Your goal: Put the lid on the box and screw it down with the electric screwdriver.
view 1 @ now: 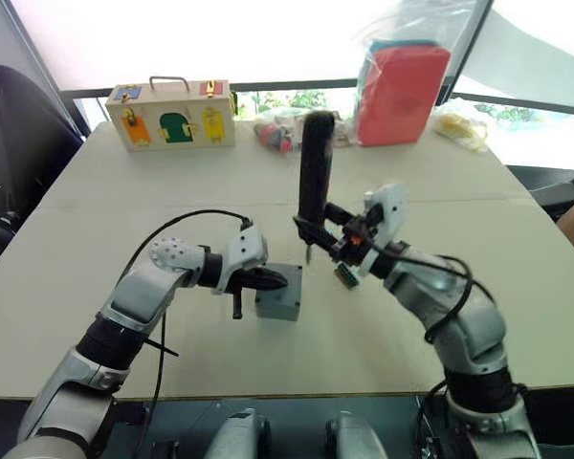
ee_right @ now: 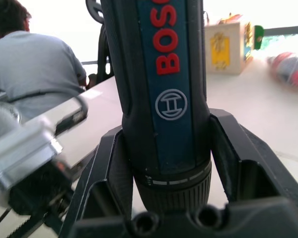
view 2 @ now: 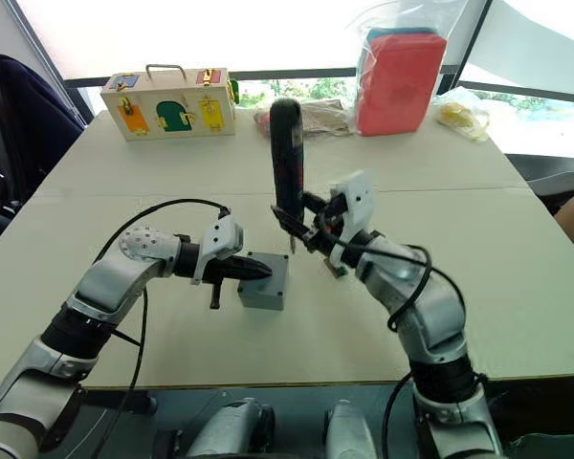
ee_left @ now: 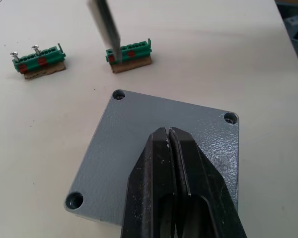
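Left wrist view: left hand [ee_left: 170, 136] pinched closed, tips over the lid [ee_left: 139, 144], which sits on the box [view 1: 278, 303] at lower centre on the surface [view 1: 96, 239]. Right hand [view 1: 327, 239] clamps the electric screwdriver [view 1: 315, 177] upright, bit hanging just above-right of the box. Two green terminal strips [ee_left: 129, 53] beyond. Wooden latch box [view 1: 172, 115] upper left.

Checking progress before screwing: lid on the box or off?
On. The lid covers the box; two of the three visible corner holes hold screws.
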